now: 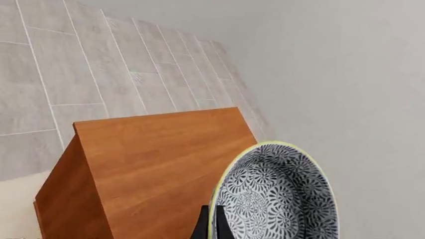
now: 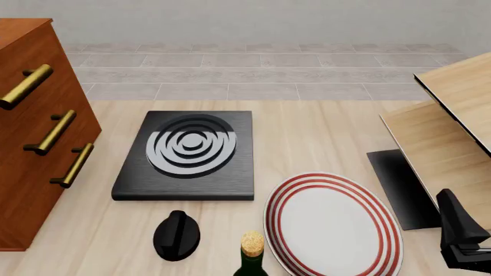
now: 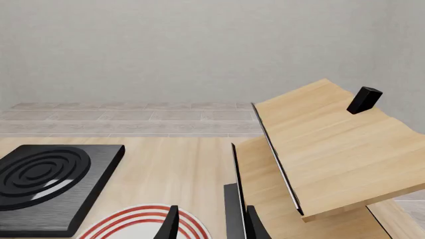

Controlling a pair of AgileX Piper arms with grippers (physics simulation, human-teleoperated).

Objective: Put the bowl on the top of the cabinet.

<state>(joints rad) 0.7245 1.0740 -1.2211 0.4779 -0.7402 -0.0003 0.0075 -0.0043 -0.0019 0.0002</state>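
Left wrist view shows the bowl (image 1: 275, 196) at lower right of the frame, tipped on edge with its patterned, empty inside facing the camera, rim clamped by the left gripper (image 1: 211, 224); behind it at lower left, the cabinet (image 1: 153, 169) shows its bare top; in the front view the right gripper (image 2: 460, 241) sits at lower right beside the empty red-ringed plate (image 2: 334, 227), fingers apart.
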